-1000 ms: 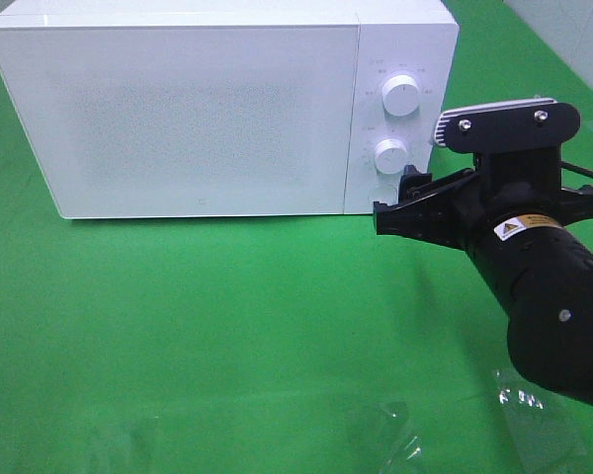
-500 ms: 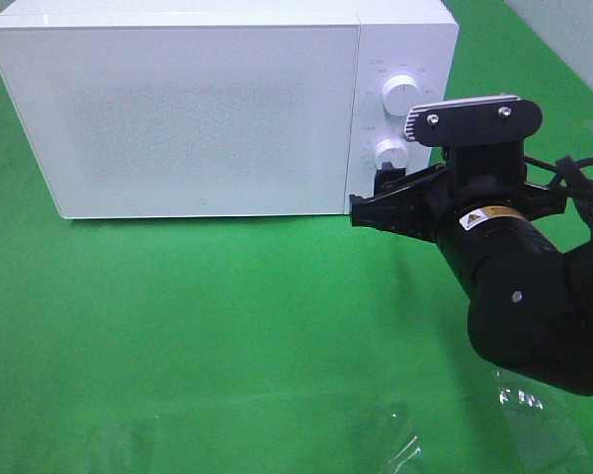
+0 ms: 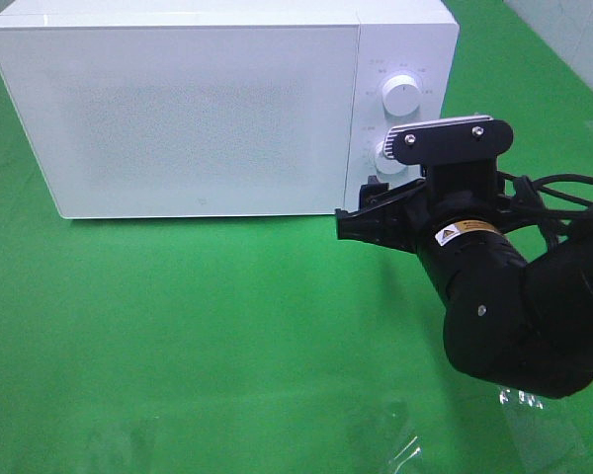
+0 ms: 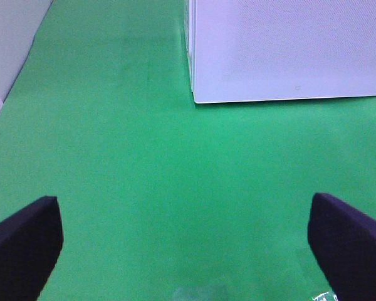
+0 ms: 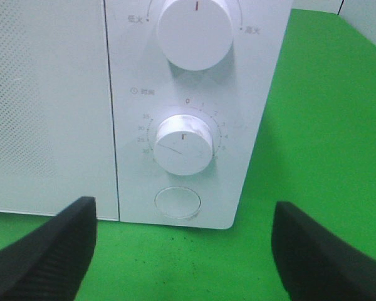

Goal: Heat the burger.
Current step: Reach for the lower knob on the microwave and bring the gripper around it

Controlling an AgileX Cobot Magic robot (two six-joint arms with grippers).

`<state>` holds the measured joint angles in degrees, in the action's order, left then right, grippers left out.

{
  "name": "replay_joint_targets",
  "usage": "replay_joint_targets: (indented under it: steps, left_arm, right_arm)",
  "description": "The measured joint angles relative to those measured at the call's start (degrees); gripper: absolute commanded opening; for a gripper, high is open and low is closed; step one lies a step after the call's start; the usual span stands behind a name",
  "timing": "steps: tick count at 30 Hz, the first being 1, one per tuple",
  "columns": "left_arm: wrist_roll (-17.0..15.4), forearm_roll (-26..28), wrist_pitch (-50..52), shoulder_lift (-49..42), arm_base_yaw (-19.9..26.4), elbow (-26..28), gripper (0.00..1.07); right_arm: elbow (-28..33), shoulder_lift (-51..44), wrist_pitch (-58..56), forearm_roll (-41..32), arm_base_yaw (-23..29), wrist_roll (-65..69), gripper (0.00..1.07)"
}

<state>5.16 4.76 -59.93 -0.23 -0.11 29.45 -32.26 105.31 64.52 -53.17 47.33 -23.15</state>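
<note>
Near the boxy white microwave's (image 3: 198,118) round dials (image 5: 185,145), matte black right jaws gape.

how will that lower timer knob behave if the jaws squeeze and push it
Probably slippery: the timer knob looks smooth, round white plastic. It likely turns rather than lifts, being set into the microwave panel within a numbered dial. Seems rigid.

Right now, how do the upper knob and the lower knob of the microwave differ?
The upper knob has a red pointer line; the lower knob has a dark one. The lower knob is ringed by numbers and looks scuffed; the upper knob looks clean. Both are round and white.
</note>
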Motion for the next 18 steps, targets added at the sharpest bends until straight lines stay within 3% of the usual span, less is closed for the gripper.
replay_joint_targets:
  steps: [9, 18]
  left_arm:
    - [0.00, 0.00, 0.00, 0.00, 0.00, 0.00, 1.00]
    - [0.00, 0.00, 0.00, 0.00, 0.00, 0.00, 1.00]
  right_arm:
    - [-0.34, 0.57, 0.69, 1.49, -2.18, 2.29, 0.73]
    - [-6.02, 5.16, 0.97, 3.21, -4.64, 2.29, 0.76]
